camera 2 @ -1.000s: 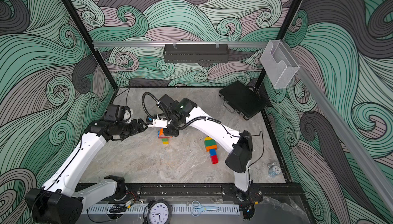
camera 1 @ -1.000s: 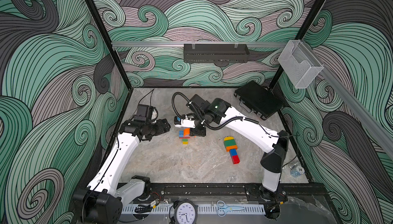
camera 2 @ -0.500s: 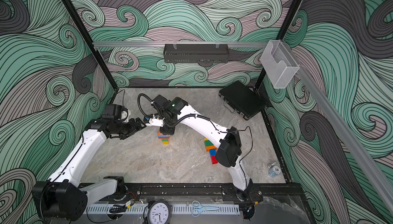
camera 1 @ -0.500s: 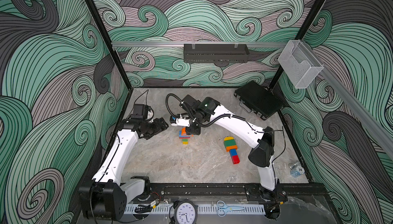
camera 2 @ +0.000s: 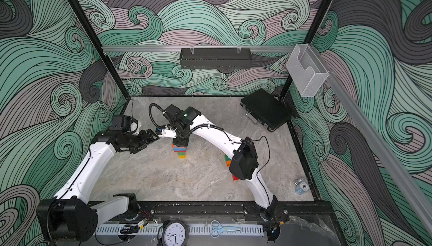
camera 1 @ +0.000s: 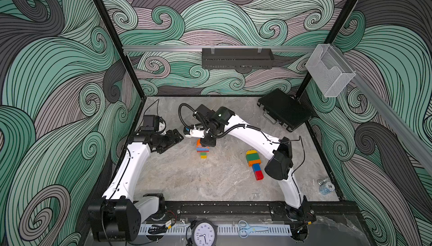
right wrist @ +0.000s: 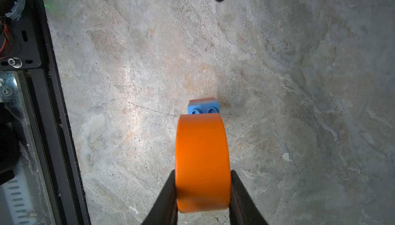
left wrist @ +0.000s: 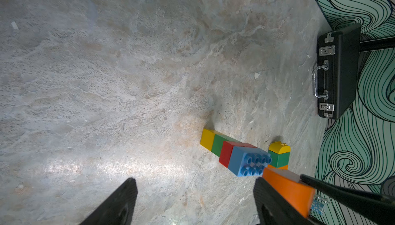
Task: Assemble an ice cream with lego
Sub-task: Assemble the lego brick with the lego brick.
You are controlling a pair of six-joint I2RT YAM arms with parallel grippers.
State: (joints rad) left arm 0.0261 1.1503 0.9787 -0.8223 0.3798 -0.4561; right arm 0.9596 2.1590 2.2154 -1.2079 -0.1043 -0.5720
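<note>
Looking at this one, the right claw [right wrist: 203, 173] is clamped tight on an orange round-topped brick [right wrist: 202, 149], jaws pinching its two flat sides and the smooth curved dome facing the wrist cam. The bit that matters: that brick hangs right over the tower [left wrist: 230, 151] standing mid-way across the marbled table [camera 1: 210, 181]. It goes yellow at the bottom, then green, red, and an oblong blue brick [left wrist: 249, 162] on top, studs up. The tower's long axis is vertical, so I'd guess the coming move is a straight push down along it. In the right wrist view two blue studs peek out past the orange edge, so it looks a touch offset, and I can't tell if they're touching. The left claw [left wrist: 195, 180] is spread wide with nothing in it, just beside the tower, but the right arm is clearly nearer. All glossy hard plastic. What looks like a done ice cream [camera 1: 253, 164] lies flat by the right arm's elbow.
</note>
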